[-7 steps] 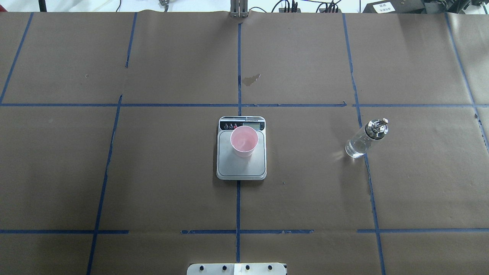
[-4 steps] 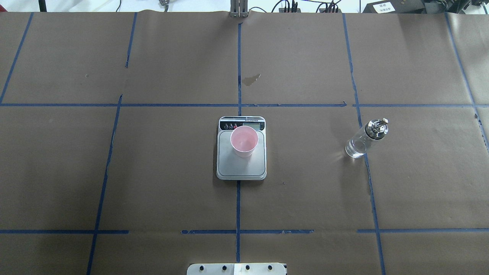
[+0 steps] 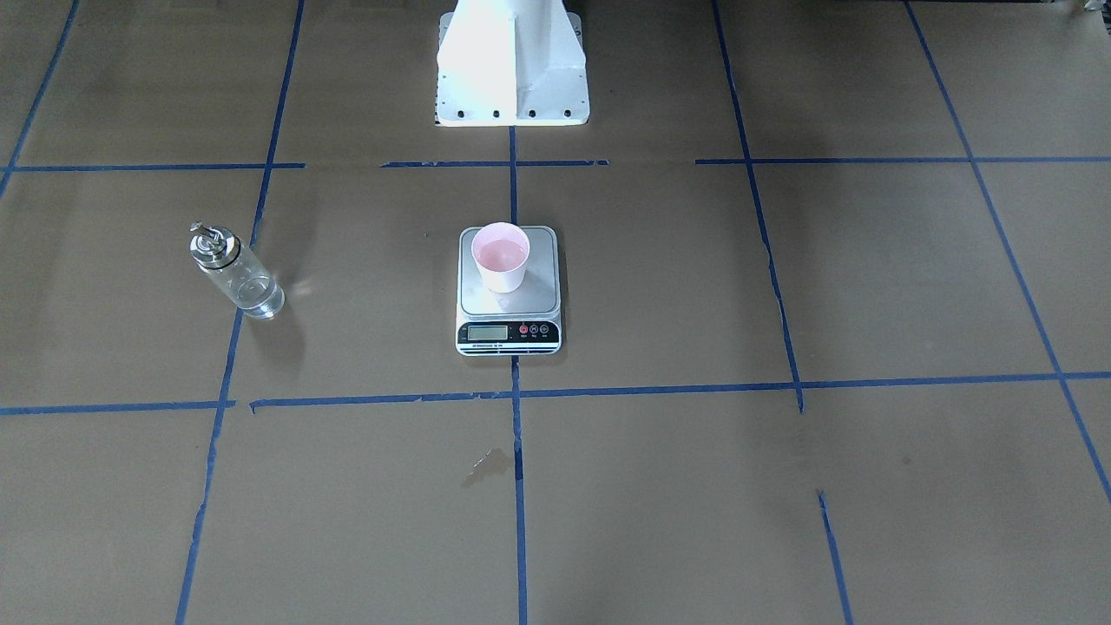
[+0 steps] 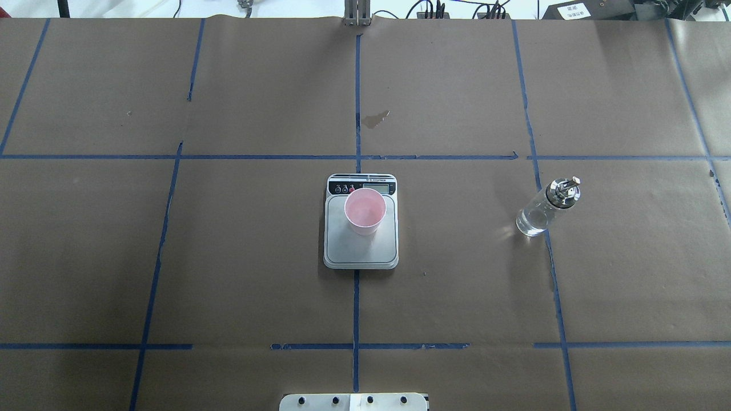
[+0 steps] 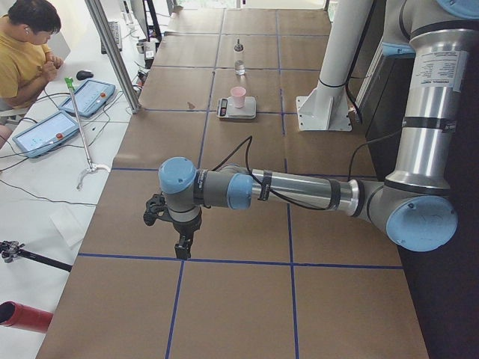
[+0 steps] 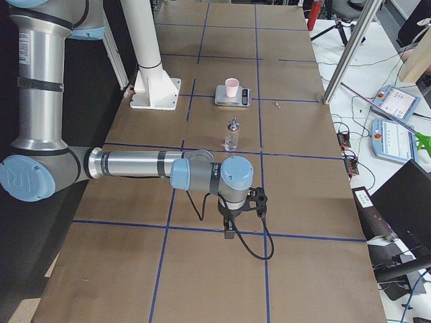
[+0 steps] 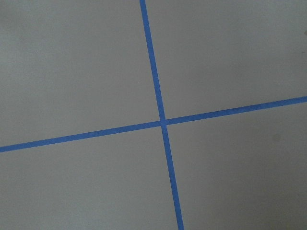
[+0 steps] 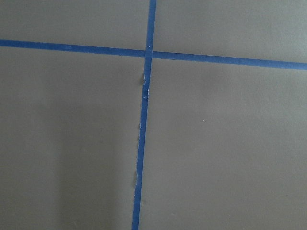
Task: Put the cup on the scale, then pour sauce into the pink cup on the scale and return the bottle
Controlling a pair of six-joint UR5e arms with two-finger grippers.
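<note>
The pink cup (image 4: 365, 210) stands upright on the far part of the scale's (image 4: 361, 248) steel plate, mid-table. The bottle (image 4: 545, 208) stands alone on the brown paper to the right, with clear sauce (image 4: 531, 221) in its lower part. In the front-facing view the cup (image 3: 500, 256), scale (image 3: 508, 301) and bottle (image 3: 233, 273) show the same layout. My left gripper (image 5: 182, 247) hangs far off at the table's left end, and my right gripper (image 6: 229, 232) at the right end. Both show only in side views, so I cannot tell whether they are open or closed. Both wrist views show only paper and tape.
Blue tape lines grid the brown paper. The white robot base (image 3: 512, 69) stands on the near side of the scale. A small stain (image 4: 375, 119) lies beyond the scale. A person (image 5: 22, 52) sits at a side table with tablets (image 5: 90, 96). A metal post stands at the middle of the table's far edge.
</note>
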